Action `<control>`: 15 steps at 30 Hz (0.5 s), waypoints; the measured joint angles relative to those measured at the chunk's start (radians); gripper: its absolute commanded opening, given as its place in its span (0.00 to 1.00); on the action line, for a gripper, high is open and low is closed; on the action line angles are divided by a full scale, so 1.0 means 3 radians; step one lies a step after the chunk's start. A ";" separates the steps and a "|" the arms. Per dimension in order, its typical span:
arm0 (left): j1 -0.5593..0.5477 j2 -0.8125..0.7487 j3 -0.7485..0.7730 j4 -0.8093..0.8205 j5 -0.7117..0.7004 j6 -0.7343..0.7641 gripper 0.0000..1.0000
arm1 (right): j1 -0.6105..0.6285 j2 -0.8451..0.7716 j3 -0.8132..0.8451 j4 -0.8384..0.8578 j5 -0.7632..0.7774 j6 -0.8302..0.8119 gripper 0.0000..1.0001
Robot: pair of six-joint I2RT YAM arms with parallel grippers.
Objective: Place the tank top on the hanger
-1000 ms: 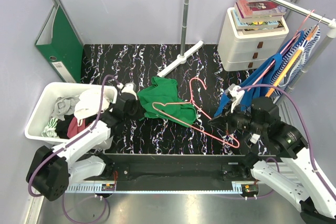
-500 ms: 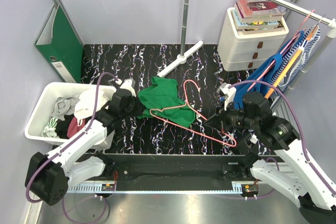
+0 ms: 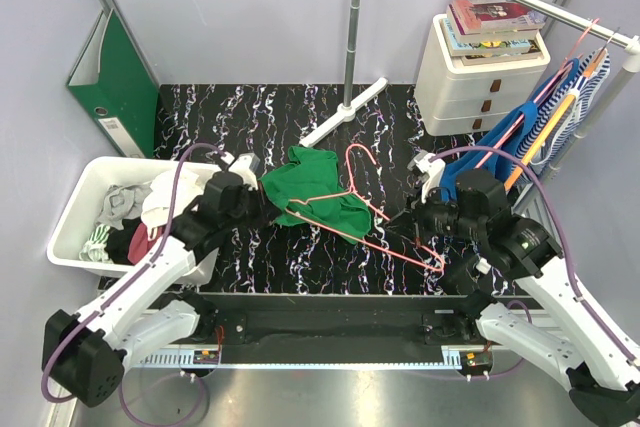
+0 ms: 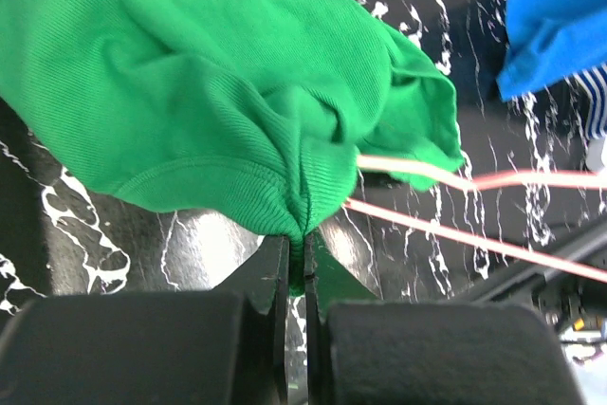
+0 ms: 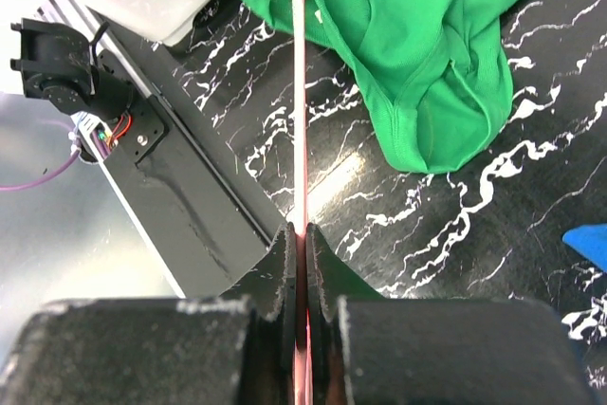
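Fingers (image 4: pixel 270 277) of the left arm are pinched together on a seamed edge of the top (image 4: pixel 190 73), with the green cloth bunched just beyond their tips. The right arm's fingers (image 5: pixel 280 272) are clamped on the hanger (image 5: pixel 299 92) at its near right end, and the pink wire runs straight out from between them toward the cloth.

From above, the top lies crumpled on the black tabletop (image 3: pixel 250 107) between the two arms, nearer the left one. The hanger slants across it with its hook toward the far side. Its left end overlaps the green cloth and its right end sticks out clear to where it is held. In the left wrist view two wires pass behind a fold of the top, so that end looks tucked into the cloth. Whether it has gone through an armhole, the neck or only a fold cannot be told.

The split of work seems sensible. One arm holds an edge of the top up so there is an opening, and the other steers the stiff wire in from its free end. The threading looks begun but far from done, since most of the cloth sits bunched rather than spread along the wire. The risk is the wire snagging in a fold, or the thin hanger twisting in the grip.
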 measured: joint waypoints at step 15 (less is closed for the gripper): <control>0.0011 -0.0175 0.0285 -0.0294 0.0088 0.0253 0.00 | 0.0014 0.0149 -0.0211 0.0462 -0.0308 0.0109 0.00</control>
